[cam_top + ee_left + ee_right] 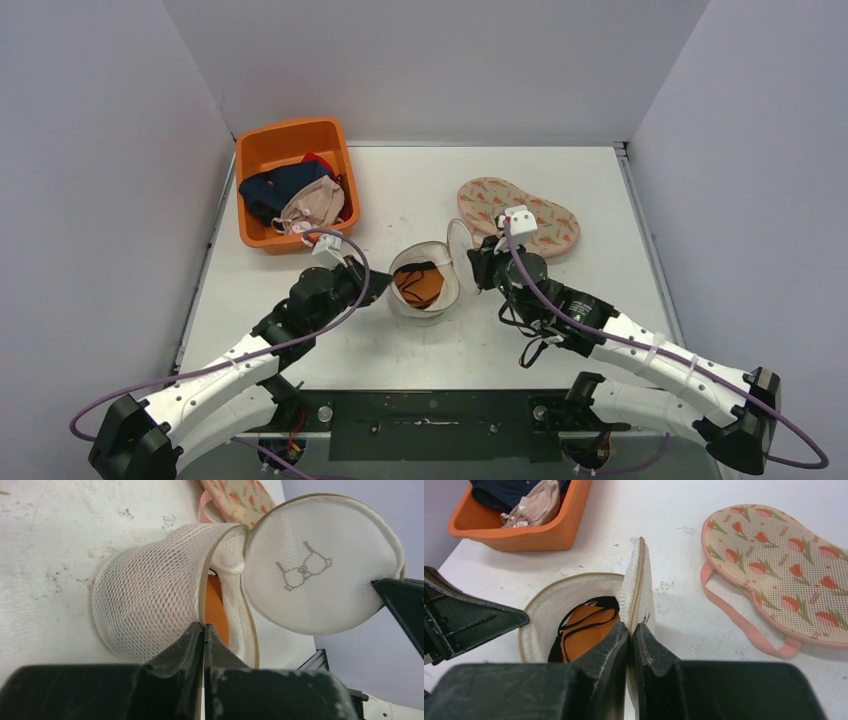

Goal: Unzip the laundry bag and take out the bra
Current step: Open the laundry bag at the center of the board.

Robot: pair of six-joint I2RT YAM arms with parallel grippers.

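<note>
A round white mesh laundry bag (425, 285) stands open at the table's middle, its lid (459, 240) lifted upright on the right. An orange bra with black straps (418, 285) lies inside; it shows in the right wrist view (584, 630) and as an orange sliver in the left wrist view (218, 610). My left gripper (378, 280) is shut on the bag's left rim (202, 595). My right gripper (478, 268) is shut on the edge of the lid (638, 580), which bears a bra drawing (304, 570).
An orange bin (295, 180) with dark and pale clothes stands at the back left, also in the right wrist view (524, 525). A flat beige bag with a red tulip print and pink strap (520, 213) lies behind the right gripper.
</note>
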